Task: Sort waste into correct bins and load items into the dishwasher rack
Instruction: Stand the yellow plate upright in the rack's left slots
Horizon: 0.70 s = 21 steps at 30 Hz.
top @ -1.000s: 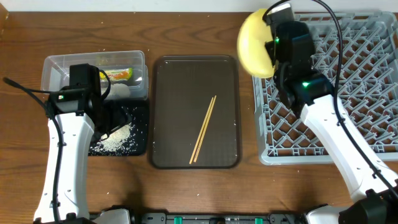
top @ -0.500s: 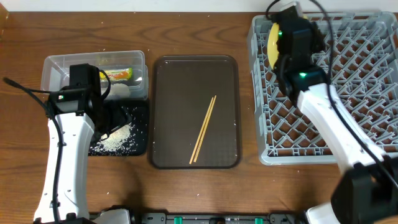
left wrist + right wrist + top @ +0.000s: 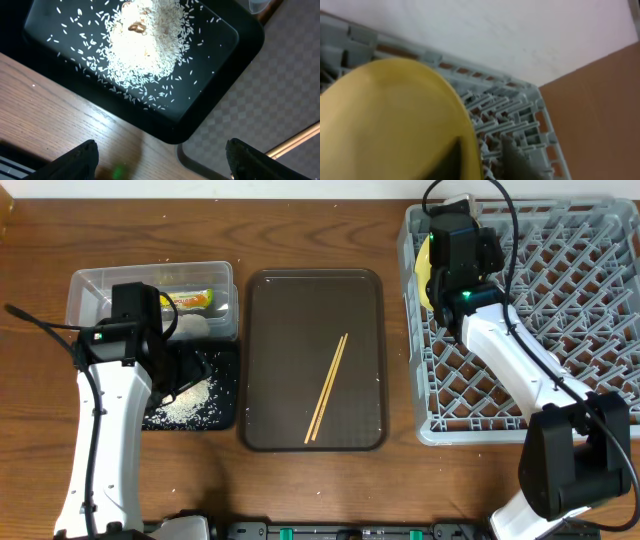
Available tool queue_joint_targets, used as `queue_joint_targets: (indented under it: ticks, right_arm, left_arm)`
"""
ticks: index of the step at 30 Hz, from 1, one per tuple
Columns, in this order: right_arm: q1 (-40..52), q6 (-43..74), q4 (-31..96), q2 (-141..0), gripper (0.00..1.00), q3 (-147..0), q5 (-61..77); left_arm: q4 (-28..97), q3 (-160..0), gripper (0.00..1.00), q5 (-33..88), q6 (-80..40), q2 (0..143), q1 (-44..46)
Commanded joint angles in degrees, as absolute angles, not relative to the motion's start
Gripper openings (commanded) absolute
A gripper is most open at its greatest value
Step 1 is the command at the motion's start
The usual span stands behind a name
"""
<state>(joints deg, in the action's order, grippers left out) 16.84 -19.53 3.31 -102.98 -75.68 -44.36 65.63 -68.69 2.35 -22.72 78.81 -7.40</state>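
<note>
Right claw of mine hangs at the yellow plate, upright inside the rack's left edge; gripping or released, I cannot tell.

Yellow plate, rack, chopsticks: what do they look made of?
Yellow plate: likely plastic or melamine, going by the smooth uniform colour, soft sheen and thin rim. Glazed ceramic can't be ruled out.
Rack: moulded grey plastic with a matte finish; it looks like a one-piece lattice of pegs.
Chopsticks: probably wood or bamboo; they are thin, straight, pale tan sticks with no gloss.
</note>
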Motion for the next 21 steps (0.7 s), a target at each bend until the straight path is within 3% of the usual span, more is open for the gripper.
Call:
queue_joint_targets:
  ticks: [1, 6, 11, 14, 18, 21]
  right_arm:
    - [18.2, -15.16, 2.61, -99.11, 0.38, -76.09, -43.33]
    - [18.41, -11.33, 4.95, -94.45, 0.6, -76.09, -38.63]
    - [18.28, -4.86, 12.62, -89.49, 0.64, -76.09, -32.01]
    - [17.45, -1.37, 15.73, -87.66, 0.2, -76.09, -32.03]
    - [14.57, 2.28, 17.91, -86.87, 0.02, -76.09, -32.05]
    - [11.64, 5.02, 19.35, -87.13, 0.01, -76.07, -31.4]
  left_arm:
    - [65.73, -68.47, 0.84, 1.26, -23.24, 78.61, -7.57]
    - [65.78, -68.47, 0.84, 1.28, -23.24, 78.61, -7.57]
    - [65.78, -68.47, 0.84, 1.26, -23.24, 78.61, -7.57]
    - [65.8, -68.47, 0.84, 1.26, -23.24, 78.61, -7.57]
    - [65.8, -68.47, 0.84, 1.26, -23.24, 78.61, -7.57]
    - [65.78, -68.47, 0.84, 1.26, -23.24, 78.61, -7.6]
